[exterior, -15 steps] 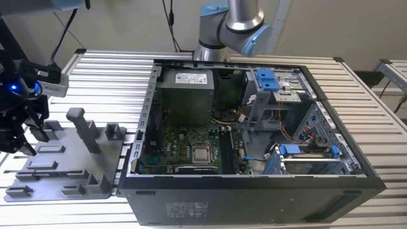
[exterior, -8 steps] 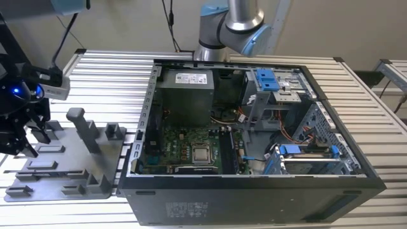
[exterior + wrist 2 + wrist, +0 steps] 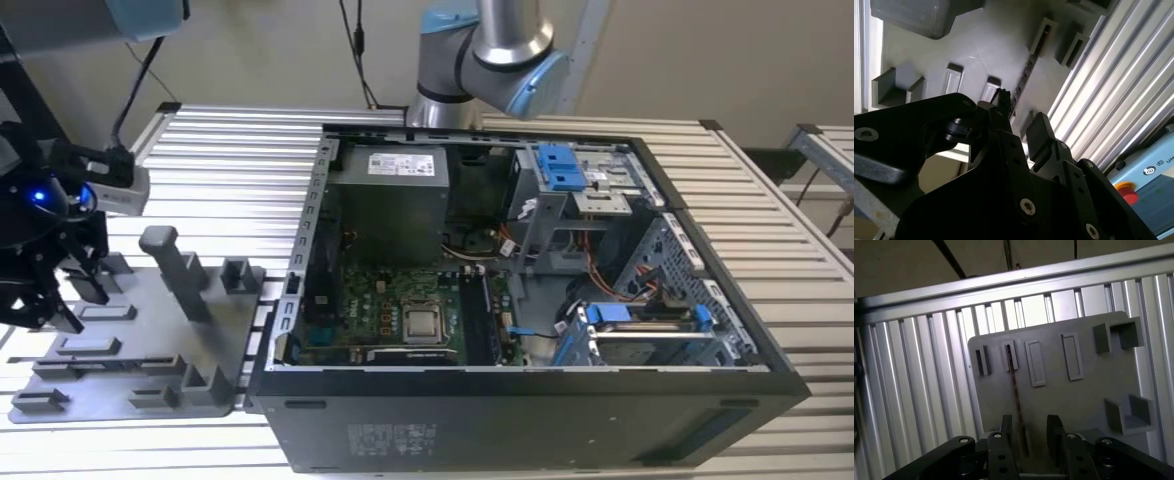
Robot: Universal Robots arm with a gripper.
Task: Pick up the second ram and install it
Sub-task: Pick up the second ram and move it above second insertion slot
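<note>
Gripper (image 3: 1029, 421) is hanging right over the grey tray (image 3: 1064, 405), at the exterior view's left, well apart from the open PC case (image 3: 534, 420). Jaws are spread fairly wide and aren't gripping anything. The second ram (image 3: 1015, 385) sits on its edge in one of the tray's slots, and in the first wrist view it runs down between the two fingers (image 3: 1054, 432), closer to one of them. Can't tell whether it's touching that one. The green motherboard (image 3: 387, 310) lies inside the case.
</note>
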